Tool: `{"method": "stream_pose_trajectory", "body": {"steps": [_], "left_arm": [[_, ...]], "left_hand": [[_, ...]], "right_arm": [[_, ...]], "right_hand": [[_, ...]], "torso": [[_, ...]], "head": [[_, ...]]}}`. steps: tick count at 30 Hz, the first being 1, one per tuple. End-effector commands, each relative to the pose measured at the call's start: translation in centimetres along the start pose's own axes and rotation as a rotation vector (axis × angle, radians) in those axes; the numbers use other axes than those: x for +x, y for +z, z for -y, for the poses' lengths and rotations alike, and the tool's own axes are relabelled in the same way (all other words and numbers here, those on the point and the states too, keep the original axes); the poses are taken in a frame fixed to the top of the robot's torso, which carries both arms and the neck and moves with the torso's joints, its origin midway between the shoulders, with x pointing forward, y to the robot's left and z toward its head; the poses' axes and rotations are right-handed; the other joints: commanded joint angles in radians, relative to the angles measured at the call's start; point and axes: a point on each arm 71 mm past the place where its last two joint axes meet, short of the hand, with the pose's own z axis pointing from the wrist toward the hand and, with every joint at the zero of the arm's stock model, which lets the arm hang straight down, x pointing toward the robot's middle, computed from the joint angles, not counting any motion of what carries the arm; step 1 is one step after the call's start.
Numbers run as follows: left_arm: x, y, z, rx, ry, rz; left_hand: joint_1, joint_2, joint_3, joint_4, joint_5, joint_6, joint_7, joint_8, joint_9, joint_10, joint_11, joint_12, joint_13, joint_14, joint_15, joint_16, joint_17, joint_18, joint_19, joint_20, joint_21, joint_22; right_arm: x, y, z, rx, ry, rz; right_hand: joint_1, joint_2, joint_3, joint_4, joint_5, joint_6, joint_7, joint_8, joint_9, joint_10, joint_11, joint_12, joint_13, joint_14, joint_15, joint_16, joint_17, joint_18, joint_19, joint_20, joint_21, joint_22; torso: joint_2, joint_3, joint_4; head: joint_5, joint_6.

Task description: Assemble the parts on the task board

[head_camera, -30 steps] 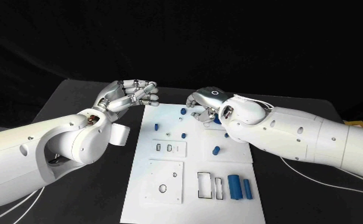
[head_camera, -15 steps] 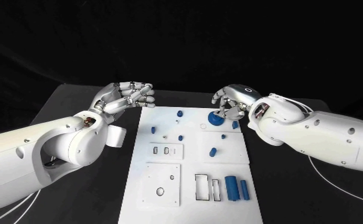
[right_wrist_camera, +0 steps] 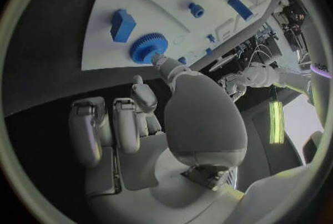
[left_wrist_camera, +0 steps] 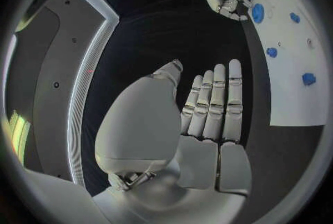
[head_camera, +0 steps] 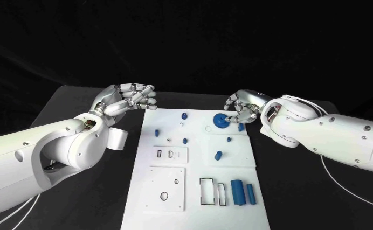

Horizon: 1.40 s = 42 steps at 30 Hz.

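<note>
Blue toothed gear (head_camera: pixel 221 120), round and flat, lies on the white task board (head_camera: pixel 194 197) near its far right corner. Right hand (head_camera: pixel 242 107) is just beside it; one fingertip (right_wrist_camera: pixel 159 61) meets the gear rim, other fingers curled, nothing gripped. A blue block (right_wrist_camera: pixel 122 25) sits close to the right of the gear. Left hand (head_camera: pixel 128 98) hovers off the board's far left corner, fingers (left_wrist_camera: pixel 216 103) straight and side by side, holding nothing.
</note>
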Motion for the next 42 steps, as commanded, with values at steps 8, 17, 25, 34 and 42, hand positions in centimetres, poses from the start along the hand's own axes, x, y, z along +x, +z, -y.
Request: {"method": "stream_pose_trajectory", "body": {"steps": [8,17,25,34,42], "left_arm": [[0.2,0.1,0.1,-0.002,-0.013,-0.021],[0.1,0.1,0.0,-0.004,-0.012,-0.019],[0.1,0.1,0.0,-0.006,-0.012,-0.020],[0.1,0.1,0.0,-0.008,-0.014,-0.023],[0.1,0.1,0.0,-0.011,-0.016,-0.028]], "left_hand": [[-0.007,0.003,0.008,-0.002,-0.005,-0.004,0.000,-0.005,-0.001,-0.005,0.001,-0.006,0.000,-0.007,0.002,-0.005,0.003,0.018,0.003,0.003,0.005,0.002],[-0.007,0.003,0.008,-0.002,-0.005,-0.004,0.000,-0.005,-0.001,-0.005,0.001,-0.007,0.000,-0.007,0.002,-0.005,0.003,0.018,0.003,0.003,0.006,0.002],[-0.007,0.003,0.008,-0.002,-0.005,-0.004,0.000,-0.005,-0.001,-0.005,0.001,-0.007,0.000,-0.007,0.002,-0.005,0.003,0.018,0.003,0.003,0.006,0.002],[-0.006,0.003,0.009,-0.003,-0.005,-0.004,0.000,-0.005,-0.001,-0.005,0.001,-0.008,0.000,-0.008,0.002,-0.006,0.005,0.018,0.003,0.002,0.007,0.002],[-0.006,0.003,0.009,-0.003,-0.005,-0.004,0.000,-0.005,-0.001,-0.005,0.001,-0.008,0.000,-0.008,0.002,-0.006,0.005,0.018,0.003,0.002,0.007,0.002]], "right_arm": [[1.4,0.5,-0.4,0.017,0.032,-0.082],[1.5,0.6,-0.4,0.018,0.030,-0.082],[1.6,0.6,-1.0,-0.002,0.014,-0.069],[1.5,0.8,-1.7,-0.022,-0.030,-0.025],[1.5,0.9,-1.8,-0.025,-0.041,-0.022]], "right_hand": [[0.000,0.007,0.001,0.015,0.006,-0.004,0.003,0.007,0.004,0.024,0.002,0.056,0.054,0.084,0.007,0.014,0.158,-0.019,0.100,0.009,0.011,0.255],[0.003,0.013,0.007,0.018,0.005,0.000,0.003,0.010,0.005,0.028,0.002,0.069,0.066,0.085,0.008,0.016,0.162,-0.021,0.104,0.010,0.014,0.260],[0.005,0.012,0.010,0.018,0.003,0.002,0.003,0.011,0.006,0.029,0.003,0.076,0.073,0.085,0.008,0.017,0.164,-0.021,0.104,0.011,0.014,0.260],[-0.008,-0.001,-0.003,0.030,-0.016,-0.012,0.006,0.007,0.006,0.016,0.006,0.073,0.069,0.086,0.012,0.021,0.171,-0.021,0.105,0.013,0.015,0.261],[-0.007,0.002,-0.003,0.031,-0.014,-0.012,0.007,0.007,0.006,0.015,0.007,0.072,0.069,0.086,0.012,0.021,0.173,-0.021,0.106,0.014,0.016,0.262]], "torso": [[0.000,-0.0037,0.0010],[-0.001,-0.0035,0.0007],[0.000,-0.0026,0.0005],[0.000,-0.0031,0.0017],[0.001,-0.0032,0.0008]], "head": [[0.005,-0.003],[0.006,-0.009],[0.008,-0.008],[0.007,-0.006],[0.009,-0.007]]}}
